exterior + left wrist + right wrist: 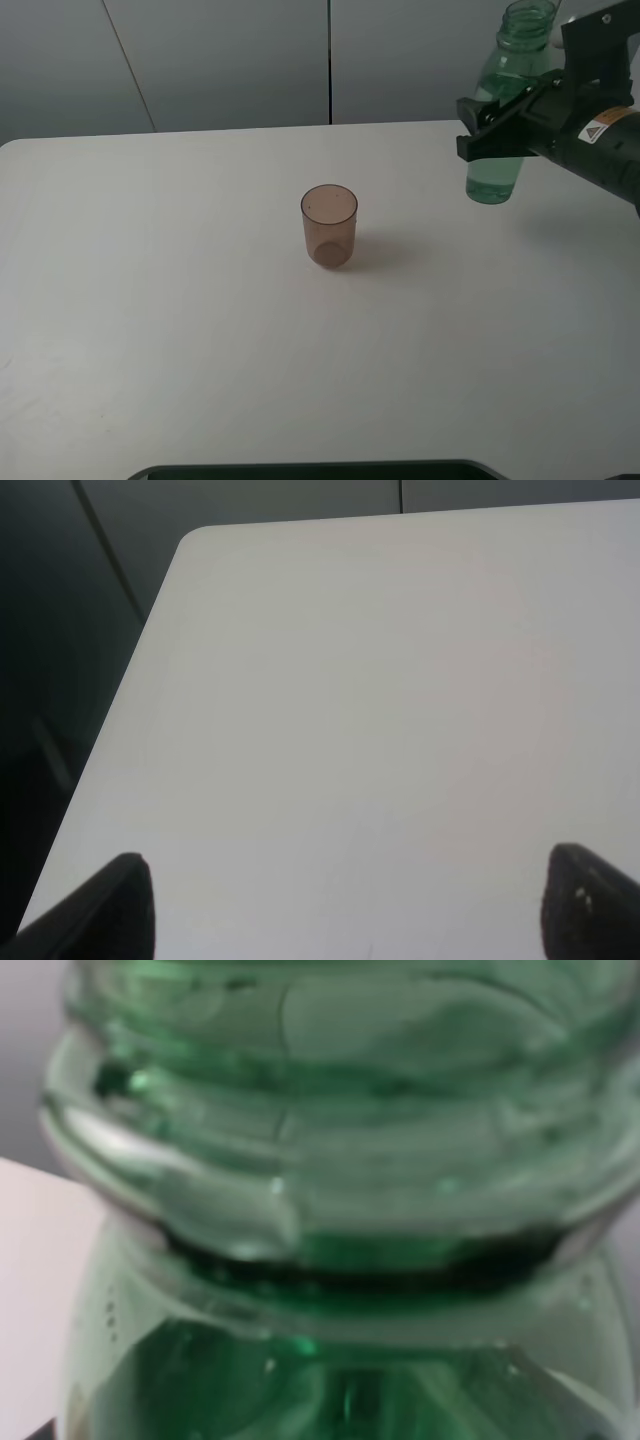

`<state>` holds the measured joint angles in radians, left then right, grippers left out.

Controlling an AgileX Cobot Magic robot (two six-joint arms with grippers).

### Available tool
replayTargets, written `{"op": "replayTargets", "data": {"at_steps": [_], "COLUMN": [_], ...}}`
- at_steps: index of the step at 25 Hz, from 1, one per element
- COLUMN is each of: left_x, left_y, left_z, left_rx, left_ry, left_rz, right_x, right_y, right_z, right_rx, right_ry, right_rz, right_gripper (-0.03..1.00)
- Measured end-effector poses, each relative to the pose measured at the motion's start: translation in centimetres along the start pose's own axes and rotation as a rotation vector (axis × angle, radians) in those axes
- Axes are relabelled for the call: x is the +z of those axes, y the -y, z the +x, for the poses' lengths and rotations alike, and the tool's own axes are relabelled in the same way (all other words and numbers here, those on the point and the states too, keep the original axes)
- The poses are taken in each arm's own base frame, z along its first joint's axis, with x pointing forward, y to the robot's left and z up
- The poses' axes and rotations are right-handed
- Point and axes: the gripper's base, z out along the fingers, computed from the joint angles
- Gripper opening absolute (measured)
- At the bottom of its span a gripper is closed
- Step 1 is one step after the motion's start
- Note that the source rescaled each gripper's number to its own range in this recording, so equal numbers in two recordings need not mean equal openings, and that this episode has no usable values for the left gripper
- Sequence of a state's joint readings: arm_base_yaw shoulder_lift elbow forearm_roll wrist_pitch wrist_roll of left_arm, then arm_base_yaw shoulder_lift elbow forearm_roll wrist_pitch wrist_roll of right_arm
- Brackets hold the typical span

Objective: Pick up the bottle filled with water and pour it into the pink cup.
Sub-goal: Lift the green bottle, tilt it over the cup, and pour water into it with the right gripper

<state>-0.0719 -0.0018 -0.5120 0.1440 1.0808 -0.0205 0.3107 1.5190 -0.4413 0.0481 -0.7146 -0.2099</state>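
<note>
The green-tinted bottle (508, 100) is held in the air at the far right, a little tilted, its open ribbed neck up. My right gripper (497, 125) is shut on the bottle's middle. In the right wrist view the bottle's ribbed neck (330, 1160) fills the picture at close range. The pink cup (329, 225) stands upright on the white table (180, 300) near the middle, to the left of and below the bottle. My left gripper (345, 905) is open and empty over a bare part of the table; only its two dark fingertips (110, 905) show.
The table's left edge and rounded far corner (190, 540) show in the left wrist view. A dark tray-like rim (320, 469) lies at the table's front edge. Grey wall panels stand behind the table.
</note>
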Motion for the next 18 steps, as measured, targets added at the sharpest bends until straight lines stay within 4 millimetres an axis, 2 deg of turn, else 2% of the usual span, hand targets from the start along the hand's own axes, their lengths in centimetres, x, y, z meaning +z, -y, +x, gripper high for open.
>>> {"op": "replayTargets", "data": {"at_steps": [4,10,14,18], "left_x": [0.0,0.0,0.0,0.0], "left_y": [0.0,0.0,0.0,0.0], "left_z": [0.0,0.0,0.0,0.0], "left_rx": [0.000,0.000,0.000,0.000], "left_ry": [0.000,0.000,0.000,0.000], "left_rz": [0.000,0.000,0.000,0.000], "right_x": [-0.1,-0.5,-0.3,1.0], "right_y": [-1.9,-4.1,-4.6,-4.7], "right_z": [-0.1,-0.2,-0.5,-0.9], "right_rx": [-0.062,-0.354,-0.456,-0.517], "right_ry": [-0.019,-0.028,-0.059,-0.069], "right_rz": [-0.041,-0.074,-0.063,-0.036], "right_gripper": [0.00,0.00,0.00,0.00]}}
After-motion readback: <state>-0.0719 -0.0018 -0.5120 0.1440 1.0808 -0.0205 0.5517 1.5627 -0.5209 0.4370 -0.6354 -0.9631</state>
